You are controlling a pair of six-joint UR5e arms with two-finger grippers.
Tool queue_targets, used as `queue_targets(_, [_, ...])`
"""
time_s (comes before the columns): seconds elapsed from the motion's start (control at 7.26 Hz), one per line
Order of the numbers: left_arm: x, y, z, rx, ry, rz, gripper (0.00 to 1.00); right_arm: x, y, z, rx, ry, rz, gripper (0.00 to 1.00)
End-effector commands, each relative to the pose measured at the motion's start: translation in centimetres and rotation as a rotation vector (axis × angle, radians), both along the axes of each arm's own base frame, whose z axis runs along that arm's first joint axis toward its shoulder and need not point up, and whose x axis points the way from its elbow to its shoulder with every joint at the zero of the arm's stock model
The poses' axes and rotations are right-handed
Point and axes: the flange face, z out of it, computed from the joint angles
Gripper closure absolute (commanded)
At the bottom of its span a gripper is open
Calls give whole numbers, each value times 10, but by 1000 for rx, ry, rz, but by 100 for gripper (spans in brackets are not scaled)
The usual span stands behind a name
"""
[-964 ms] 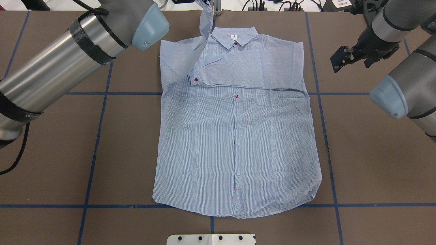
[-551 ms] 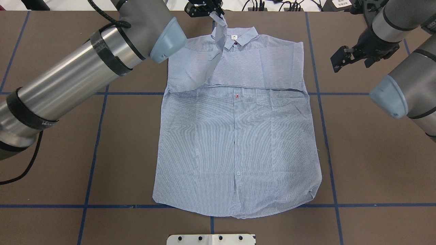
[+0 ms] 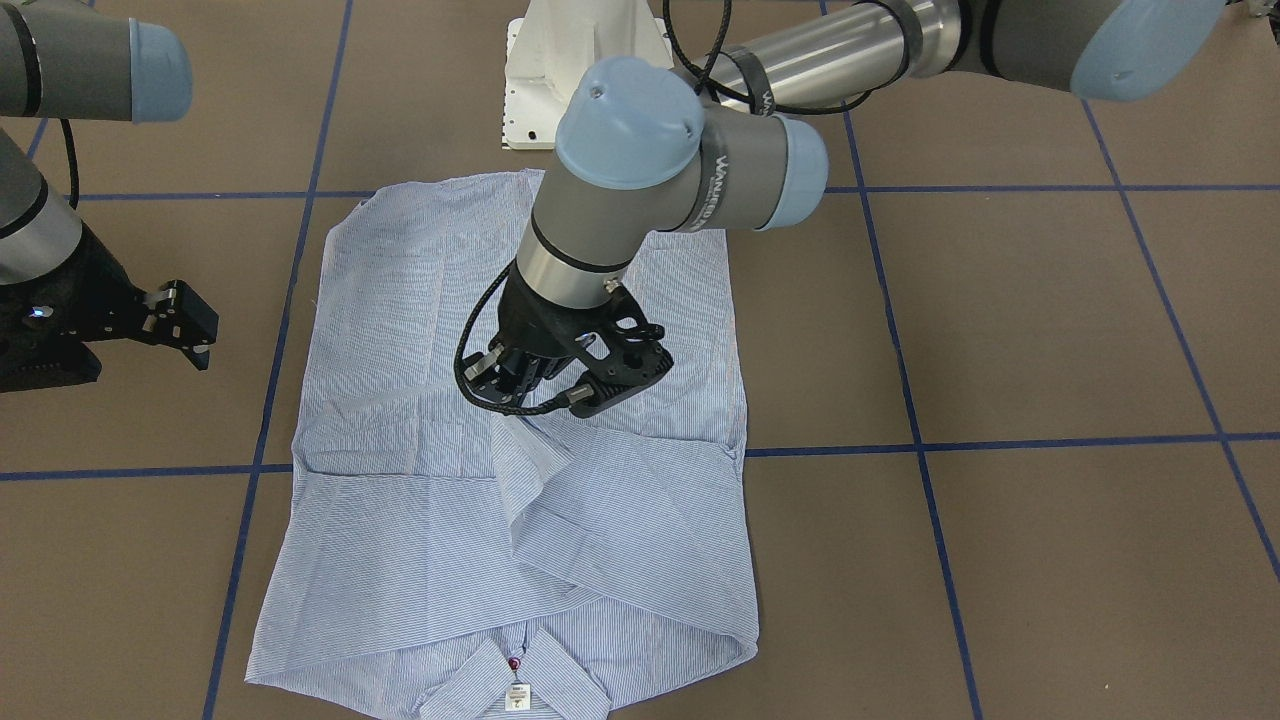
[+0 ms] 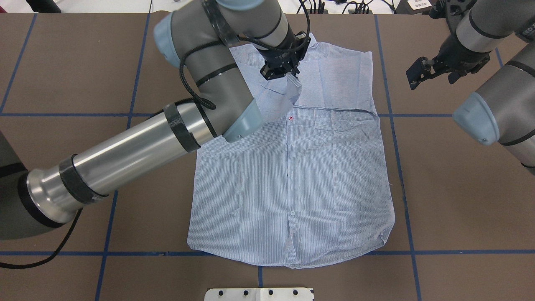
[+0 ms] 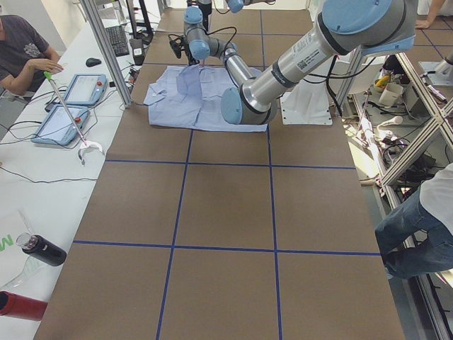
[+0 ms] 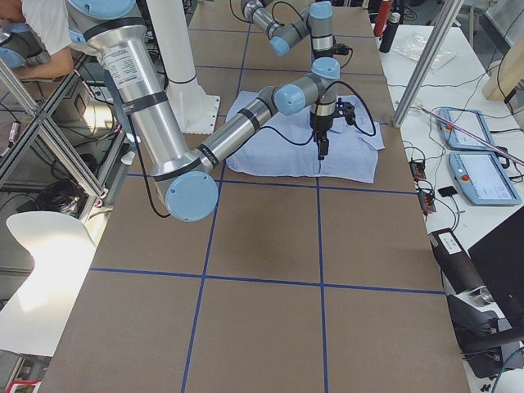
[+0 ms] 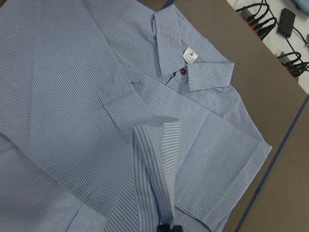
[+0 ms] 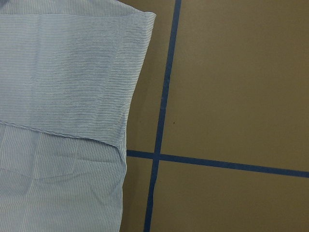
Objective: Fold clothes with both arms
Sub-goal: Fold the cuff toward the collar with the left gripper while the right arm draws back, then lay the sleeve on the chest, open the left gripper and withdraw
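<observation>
Over shirt (image 4: 292, 179) — left arm (image 4: 125, 156) screens upper part; pedestal (image 4: 259, 294) near hem.

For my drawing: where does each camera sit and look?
Front-facing: across the table, facing the robot; left arm, right arm, shirt.
Overhead: behind the robot, looking down; both arms.
Exterior left: table's end; left arm nearest.
Exterior right: other end; right arm nearest.
Left wrist: collar; left end effector's tips.
Right wrist: shirt's edge; no robot parts.
All share the shirt.
</observation>
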Motion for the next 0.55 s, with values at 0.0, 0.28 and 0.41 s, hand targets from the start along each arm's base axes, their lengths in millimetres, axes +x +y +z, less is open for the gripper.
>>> queue_targets(0.0, [55, 40, 10, 34, 47, 31, 100, 0, 0, 1, -6, -1, 4, 0])
queue_targets(0.28, [72, 62, 3, 89, 97, 33, 100, 0, 0, 2, -9, 0, 6, 1])
queue_targets(0.41, [77, 68, 0, 100, 108, 40, 100, 1, 0, 2, -9, 0, 8, 0])
